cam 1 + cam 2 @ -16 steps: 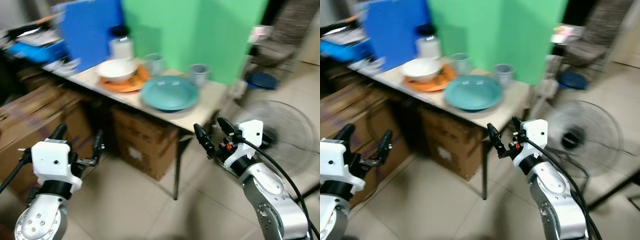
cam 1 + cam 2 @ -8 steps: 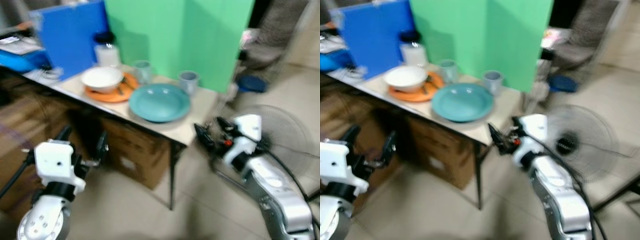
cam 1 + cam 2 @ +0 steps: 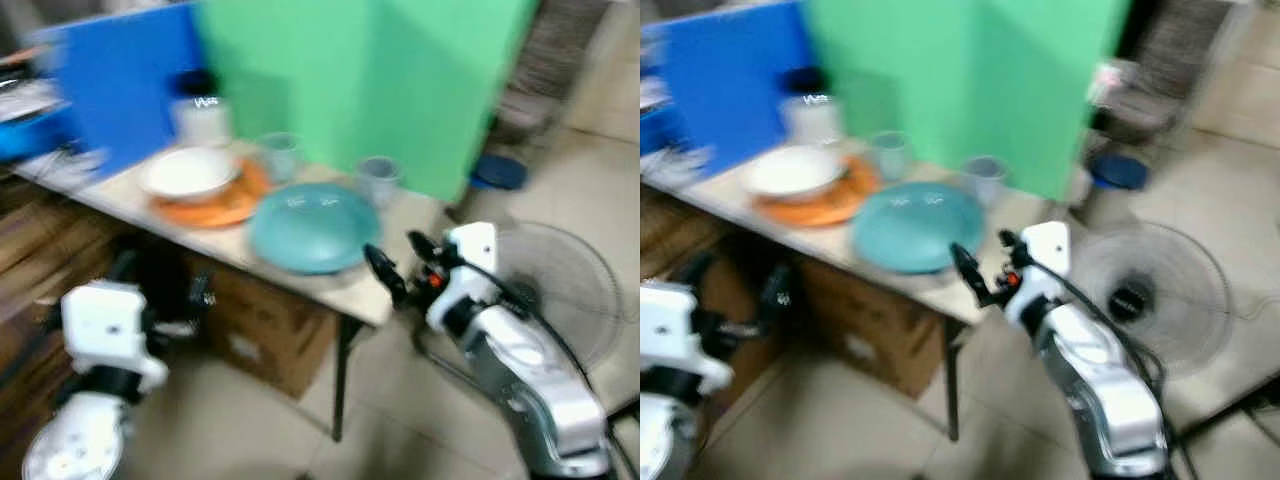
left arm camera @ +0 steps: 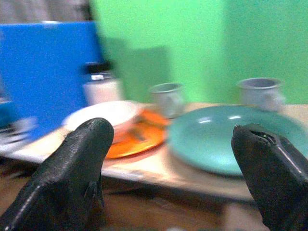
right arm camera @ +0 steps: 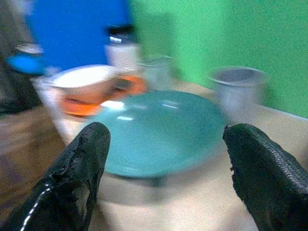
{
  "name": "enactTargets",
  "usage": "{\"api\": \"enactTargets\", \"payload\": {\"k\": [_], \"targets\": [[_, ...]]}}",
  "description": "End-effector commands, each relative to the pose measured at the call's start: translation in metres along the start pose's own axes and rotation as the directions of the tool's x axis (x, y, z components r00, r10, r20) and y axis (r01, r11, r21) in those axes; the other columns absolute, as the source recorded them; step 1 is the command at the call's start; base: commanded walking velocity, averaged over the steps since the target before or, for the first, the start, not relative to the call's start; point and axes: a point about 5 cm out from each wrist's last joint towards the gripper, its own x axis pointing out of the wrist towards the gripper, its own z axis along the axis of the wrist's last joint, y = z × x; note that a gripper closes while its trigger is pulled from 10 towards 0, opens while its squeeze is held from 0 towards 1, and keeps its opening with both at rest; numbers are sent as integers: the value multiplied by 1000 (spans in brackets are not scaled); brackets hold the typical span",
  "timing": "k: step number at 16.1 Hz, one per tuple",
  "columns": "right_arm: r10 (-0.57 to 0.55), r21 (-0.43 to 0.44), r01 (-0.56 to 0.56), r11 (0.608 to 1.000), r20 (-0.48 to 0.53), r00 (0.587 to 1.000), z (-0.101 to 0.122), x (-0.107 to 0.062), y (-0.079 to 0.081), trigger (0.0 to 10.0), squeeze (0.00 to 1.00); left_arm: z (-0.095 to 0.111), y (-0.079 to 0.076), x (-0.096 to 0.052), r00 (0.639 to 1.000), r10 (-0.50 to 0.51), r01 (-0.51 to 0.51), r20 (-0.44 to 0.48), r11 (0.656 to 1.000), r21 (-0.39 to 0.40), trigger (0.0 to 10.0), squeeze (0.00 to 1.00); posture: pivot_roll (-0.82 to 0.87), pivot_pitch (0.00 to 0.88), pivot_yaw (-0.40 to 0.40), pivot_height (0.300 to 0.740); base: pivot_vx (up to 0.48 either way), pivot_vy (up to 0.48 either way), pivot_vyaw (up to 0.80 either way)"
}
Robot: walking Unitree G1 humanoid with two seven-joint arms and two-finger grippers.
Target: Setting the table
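blurred fan [image 3: 560,290] on floor, seemingly cardboard boxes [image 3: 265,335] under table.

Teal plate [image 3: 312,227]; white bowl [image 3: 188,172] on an orange plate [image 3: 222,203]; two grey cups [image 3: 376,178]; beige worktop [image 3: 352,290]; green board [image 3: 360,80] beside a blue board [image 3: 125,85]; black fingers [image 4: 79,163] on both grippers.

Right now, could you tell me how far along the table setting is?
Barely begun. Nothing looks laid out yet: the teal plate, the white bowl on the orange plate and two cups sit clustered on the table. Both grippers, left and right, are open and empty, the right nearest the teal plate. All placing remains.
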Motion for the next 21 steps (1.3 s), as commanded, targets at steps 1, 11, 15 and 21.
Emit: {"api": "enactTargets", "payload": {"k": [1,11,15,21], "targets": [[24,-19,-23,1000,26,999,8,4,6,10000,0,0,4,-2,1000,10,-10,-11,1000,22,10000,0,-44,0,5,740,375,0,0],[18,43,-14,999,-94,995,6,11,8,10000,0,-2,0,0,996,-83,84,-43,996,8,10000,0,-55,0,9,740,317,0,0],[84,172,-30,985,-319,944,-5,14,-6,10000,98,-5,-14,2,957,-283,279,-65,958,-64,10000,0,-76,0,14,740,0,0,0],[21,214,79,974,-430,903,-10,24,-12,10000,0,-6,-29,-14,849,-519,491,-103,846,-210,10000,0,-69,0,4,740,0,0,0]]}}
